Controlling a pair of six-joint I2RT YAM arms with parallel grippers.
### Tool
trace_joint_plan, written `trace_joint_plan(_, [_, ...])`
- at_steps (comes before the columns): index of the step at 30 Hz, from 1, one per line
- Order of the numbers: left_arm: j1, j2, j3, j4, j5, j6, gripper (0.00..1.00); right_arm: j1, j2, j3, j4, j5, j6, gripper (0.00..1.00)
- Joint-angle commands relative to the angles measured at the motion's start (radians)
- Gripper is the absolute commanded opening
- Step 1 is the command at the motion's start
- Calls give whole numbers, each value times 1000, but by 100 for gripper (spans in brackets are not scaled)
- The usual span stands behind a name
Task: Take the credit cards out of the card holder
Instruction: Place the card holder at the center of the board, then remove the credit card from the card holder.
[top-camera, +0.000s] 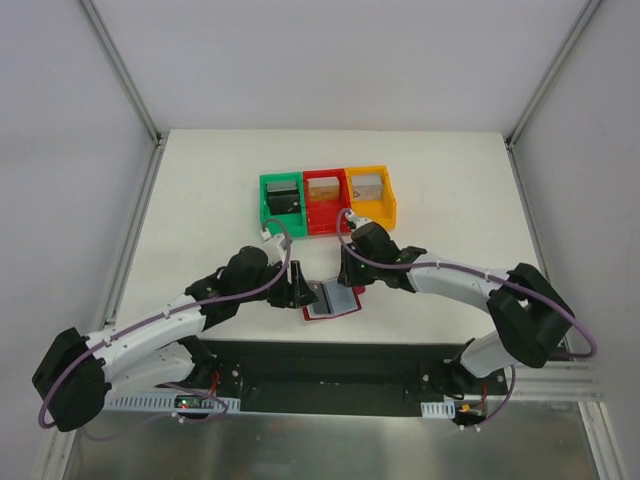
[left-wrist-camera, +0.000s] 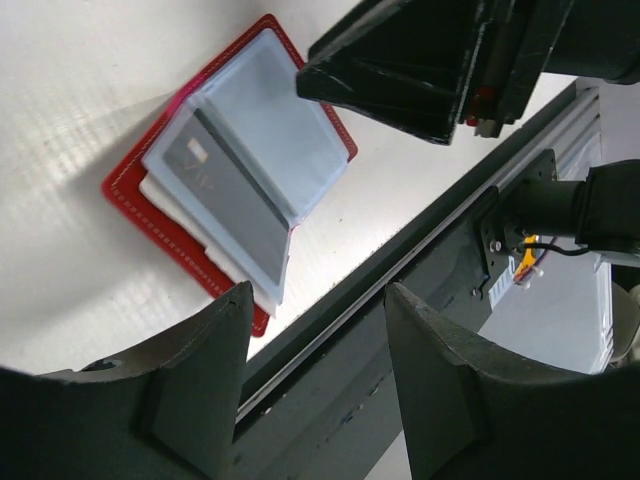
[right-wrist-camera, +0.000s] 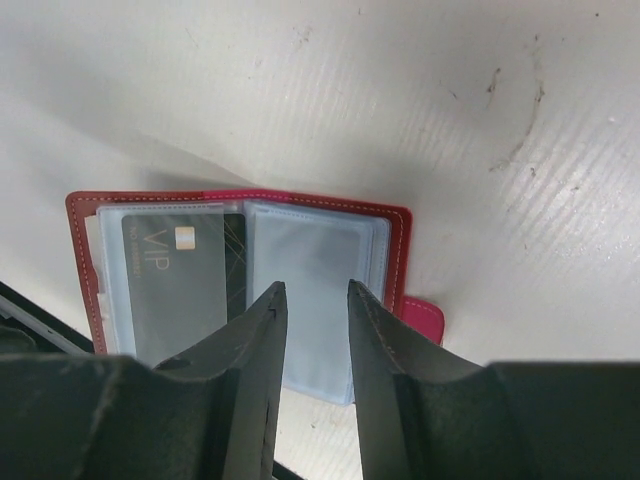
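Note:
The dark red card holder (top-camera: 331, 301) lies open on the table near the front edge, its clear plastic sleeves fanned up. In the right wrist view its red cover (right-wrist-camera: 84, 262) frames a dark grey card marked VIP (right-wrist-camera: 180, 285) in the left sleeve; the right sleeve looks pale and blank, and the snap tab (right-wrist-camera: 424, 318) sticks out at the right. The same card (left-wrist-camera: 226, 196) shows in the left wrist view. My left gripper (left-wrist-camera: 318, 300) is open and empty just left of the holder. My right gripper (right-wrist-camera: 315, 288) hovers over the sleeves, jaws a narrow gap apart, holding nothing.
Green (top-camera: 282, 200), red (top-camera: 325, 199) and orange (top-camera: 371, 196) bins stand in a row behind the holder; the green one holds a dark object. The black mounting rail (top-camera: 320, 365) runs along the table's near edge, close to the holder.

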Motion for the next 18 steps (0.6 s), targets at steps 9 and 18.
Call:
trace_joint_plan(9, [-28,217,-27,235,53,-31,43,-8,108,66,38,-2,-18,32])
trace_joint_plan(18, [-27,325,-41,157,-55,-66,26,-29,65,-30,71,-3,-3,32])
